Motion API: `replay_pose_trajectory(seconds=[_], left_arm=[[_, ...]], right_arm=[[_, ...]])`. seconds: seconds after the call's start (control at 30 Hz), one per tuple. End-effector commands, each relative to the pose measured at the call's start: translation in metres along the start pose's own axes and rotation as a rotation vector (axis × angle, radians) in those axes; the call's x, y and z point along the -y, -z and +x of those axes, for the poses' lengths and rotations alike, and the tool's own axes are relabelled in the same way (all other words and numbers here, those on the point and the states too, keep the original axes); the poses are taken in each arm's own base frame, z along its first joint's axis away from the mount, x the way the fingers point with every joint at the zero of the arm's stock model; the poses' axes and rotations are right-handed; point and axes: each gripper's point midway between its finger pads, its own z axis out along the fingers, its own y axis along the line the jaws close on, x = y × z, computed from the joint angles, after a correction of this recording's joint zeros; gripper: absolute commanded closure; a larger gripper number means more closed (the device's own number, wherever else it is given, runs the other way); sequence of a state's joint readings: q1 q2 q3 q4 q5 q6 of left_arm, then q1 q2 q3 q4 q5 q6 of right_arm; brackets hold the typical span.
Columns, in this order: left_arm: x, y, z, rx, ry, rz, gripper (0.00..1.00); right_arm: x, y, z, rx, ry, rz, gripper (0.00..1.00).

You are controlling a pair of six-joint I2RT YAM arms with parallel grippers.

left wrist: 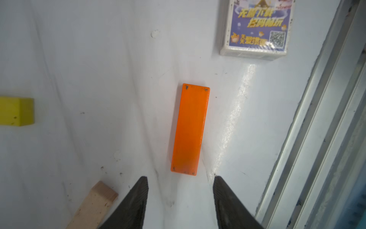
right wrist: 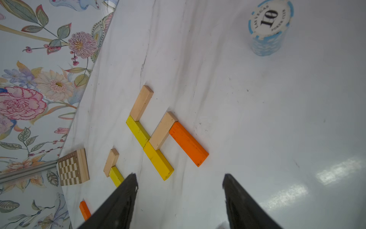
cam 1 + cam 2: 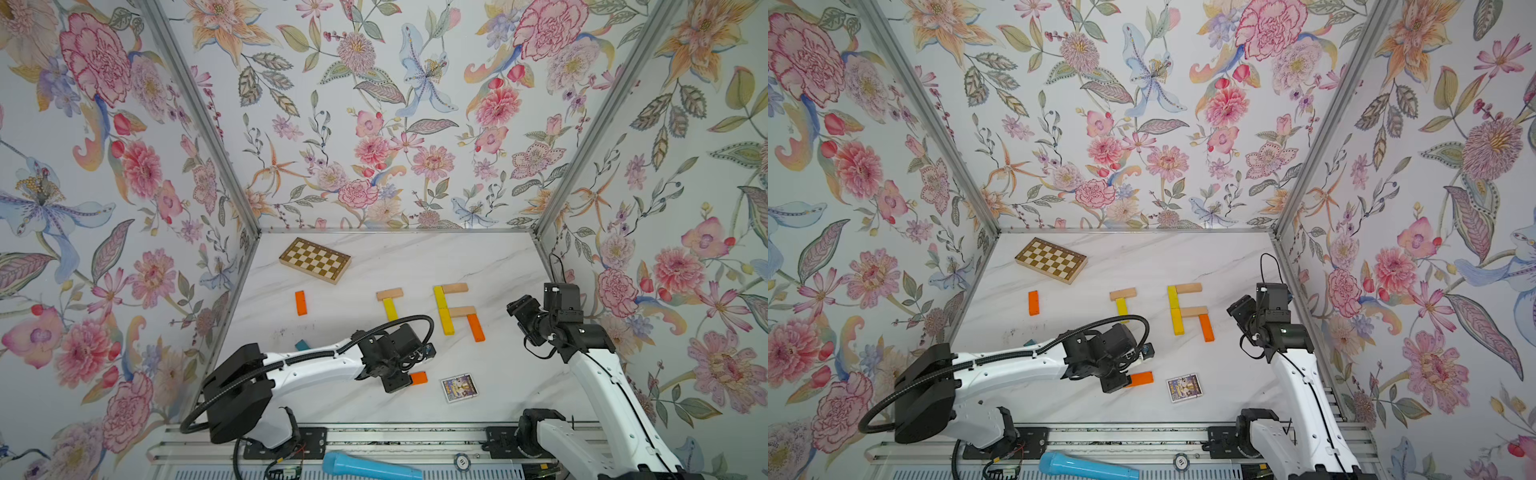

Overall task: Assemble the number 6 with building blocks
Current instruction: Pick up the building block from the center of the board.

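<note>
Five building blocks lie joined as part of the number 6 (image 3: 456, 309): two yellow, two beige and one orange, also in the right wrist view (image 2: 158, 136). A beige and yellow pair (image 3: 390, 301) lies left of it. One orange block (image 3: 301, 302) sits further left, and a teal one (image 3: 302, 345) peeks out behind my left arm. My left gripper (image 1: 181, 178) is open and empty, its tips just short of a loose orange block (image 1: 189, 129) that shows in both top views (image 3: 419, 377) (image 3: 1140, 378). My right gripper (image 2: 180, 176) hangs open and empty at the right (image 3: 519, 309).
A chequered board (image 3: 315, 259) lies at the back left. A picture card box (image 3: 459, 387) sits near the front, right of the loose orange block. A blue cylinder (image 3: 370, 467) and a poker chip stack (image 2: 268, 29) rest by the front rail. Flowered walls close three sides.
</note>
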State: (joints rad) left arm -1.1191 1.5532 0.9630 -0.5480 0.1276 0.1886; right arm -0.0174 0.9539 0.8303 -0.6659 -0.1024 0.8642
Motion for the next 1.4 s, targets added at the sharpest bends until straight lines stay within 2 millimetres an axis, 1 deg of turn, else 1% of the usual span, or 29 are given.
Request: replay_pose_trajectory(seconds=[0.0, 0.2, 0.4, 0.63, 0.8, 0.83, 0.9, 0.93, 0.97, 1.03, 1.13, 1.2, 1.27, 1.37], left_arm=[[0.008, -0.014, -0.01, -0.03, -0.099, 0.019, 0.45], [0.01, -0.023, -0.017, -0.06, -0.117, 0.049, 0.46], [0.005, -0.035, -0.011, -0.126, -0.12, 0.036, 0.46], [0.01, -0.044, 0.001, -0.186, -0.114, 0.065, 0.48], [0.008, -0.05, 0.007, -0.213, -0.093, 0.067, 0.59], [0.007, -0.05, 0.007, -0.213, -0.093, 0.064, 0.64], [0.004, -0.05, 0.005, -0.212, -0.094, 0.05, 0.77], [0.001, -0.049, 0.003, -0.209, -0.095, 0.042, 0.81], [-0.002, -0.047, 0.001, -0.201, -0.095, 0.035, 0.83], [-0.009, -0.041, -0.005, -0.188, -0.095, 0.022, 0.83], [-0.027, -0.027, -0.018, -0.15, -0.083, -0.001, 0.84], [-0.042, -0.015, -0.034, -0.107, -0.082, -0.026, 0.84], [-0.051, -0.007, -0.049, -0.078, -0.099, -0.041, 0.85], [-0.059, -0.005, -0.076, -0.066, -0.131, -0.047, 0.86]], right_arm=[[-0.011, 0.006, 0.001, -0.056, 0.097, -0.059, 0.29], [-0.012, 0.009, -0.006, -0.042, 0.115, -0.076, 0.29], [-0.017, 0.013, -0.007, -0.034, 0.126, -0.1, 0.29], [-0.019, 0.018, -0.008, -0.024, 0.133, -0.115, 0.29], [-0.018, 0.017, -0.008, -0.022, 0.136, -0.108, 0.29], [-0.018, 0.017, -0.008, -0.019, 0.137, -0.106, 0.29], [-0.017, 0.017, -0.01, -0.011, 0.142, -0.101, 0.29], [-0.017, 0.018, -0.011, -0.007, 0.144, -0.099, 0.29], [-0.017, 0.018, -0.013, -0.001, 0.147, -0.094, 0.29], [-0.016, 0.017, -0.016, 0.007, 0.151, -0.084, 0.29], [-0.013, 0.015, -0.021, 0.013, 0.148, -0.072, 0.29], [-0.009, 0.015, -0.026, 0.022, 0.138, -0.06, 0.29], [-0.005, 0.016, -0.031, 0.037, 0.124, -0.053, 0.29], [0.001, 0.017, -0.038, 0.052, 0.1, -0.05, 0.29]])
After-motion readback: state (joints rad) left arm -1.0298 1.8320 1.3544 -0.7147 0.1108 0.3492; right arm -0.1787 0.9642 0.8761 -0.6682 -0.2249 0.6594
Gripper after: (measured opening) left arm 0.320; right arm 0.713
